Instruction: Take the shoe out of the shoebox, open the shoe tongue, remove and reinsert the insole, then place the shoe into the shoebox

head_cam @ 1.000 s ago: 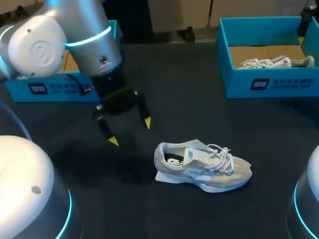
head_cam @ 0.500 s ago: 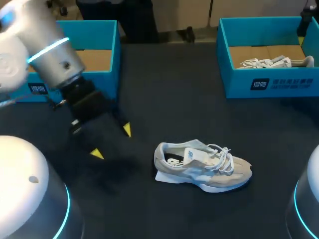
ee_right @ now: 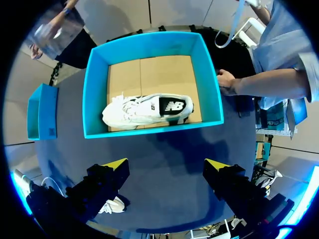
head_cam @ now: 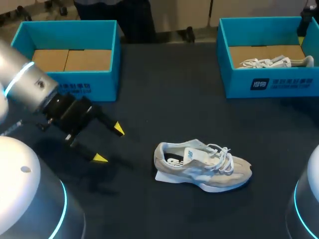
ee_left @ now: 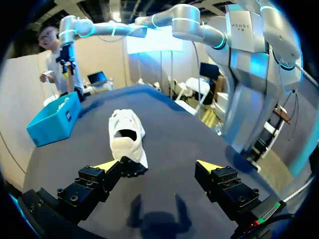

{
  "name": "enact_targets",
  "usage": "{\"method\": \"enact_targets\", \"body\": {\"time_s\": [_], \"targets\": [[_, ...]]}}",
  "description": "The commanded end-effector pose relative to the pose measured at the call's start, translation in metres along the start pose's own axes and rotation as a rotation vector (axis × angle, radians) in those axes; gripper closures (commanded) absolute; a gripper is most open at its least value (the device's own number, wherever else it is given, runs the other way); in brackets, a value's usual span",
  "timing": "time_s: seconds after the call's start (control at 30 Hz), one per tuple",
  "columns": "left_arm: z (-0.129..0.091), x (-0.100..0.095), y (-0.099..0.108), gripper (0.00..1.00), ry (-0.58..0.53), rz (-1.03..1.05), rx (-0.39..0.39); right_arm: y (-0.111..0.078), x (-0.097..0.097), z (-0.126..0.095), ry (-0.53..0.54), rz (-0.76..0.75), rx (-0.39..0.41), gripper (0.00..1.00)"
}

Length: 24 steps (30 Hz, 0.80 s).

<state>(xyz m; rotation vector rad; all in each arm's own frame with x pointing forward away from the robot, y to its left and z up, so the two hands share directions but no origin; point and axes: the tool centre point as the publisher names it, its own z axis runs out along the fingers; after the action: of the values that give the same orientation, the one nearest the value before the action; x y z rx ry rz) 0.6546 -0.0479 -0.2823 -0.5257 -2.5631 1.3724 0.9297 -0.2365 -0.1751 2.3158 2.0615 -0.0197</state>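
Observation:
A beige and white shoe [head_cam: 202, 167] lies on its sole on the black table, toe to the right, tongue up and laces loose. My left gripper [head_cam: 109, 144] hangs open to the left of it, well apart, holding nothing. In the left wrist view the shoe [ee_left: 127, 137] lies ahead of the open left gripper [ee_left: 159, 165], heel opening toward it. The empty blue shoebox [head_cam: 107, 37] stands at the back left. My right gripper [ee_right: 169, 163] is open and empty above the other blue box [ee_right: 149, 45].
The blue box [head_cam: 269, 84] at the back right holds a second white shoe [head_cam: 271, 62], also seen as the white shoe [ee_right: 149, 109] below the right gripper. A person's hand [ee_right: 227, 82] rests at the table edge beside that box.
My left arm has drawn back from the shoe, leftward and toward the near edge, with its gripper open throughout. The shoe has not moved.

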Motion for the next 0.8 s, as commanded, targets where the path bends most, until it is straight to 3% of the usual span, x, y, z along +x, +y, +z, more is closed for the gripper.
{"method": "enact_targets", "body": {"time_s": [0.03,0.3,0.53,0.63,0.8], "targets": [[0.009,0.006,0.03,0.0,-0.123,0.003,0.149,0.0,0.0,0.0,-0.001,0.0,-0.001,0.0],[0.016,0.003,0.066,0.0,-0.112,-0.066,0.301,0.0,0.0,0.0,-0.001,0.0,-0.001,0.0],[0.016,0.003,0.066,0.0,-0.112,-0.066,0.301,0.0,0.0,0.0,-0.001,0.0,-0.001,0.0],[0.022,-0.004,0.081,0.0,-0.144,-0.128,0.37,0.0,0.0,0.0,-0.001,0.0,-0.001,0.0],[0.025,-0.015,0.098,0.0,-0.222,-0.189,0.4,0.0,0.0,0.0,-0.001,0.0,-0.001,0.0]]}}
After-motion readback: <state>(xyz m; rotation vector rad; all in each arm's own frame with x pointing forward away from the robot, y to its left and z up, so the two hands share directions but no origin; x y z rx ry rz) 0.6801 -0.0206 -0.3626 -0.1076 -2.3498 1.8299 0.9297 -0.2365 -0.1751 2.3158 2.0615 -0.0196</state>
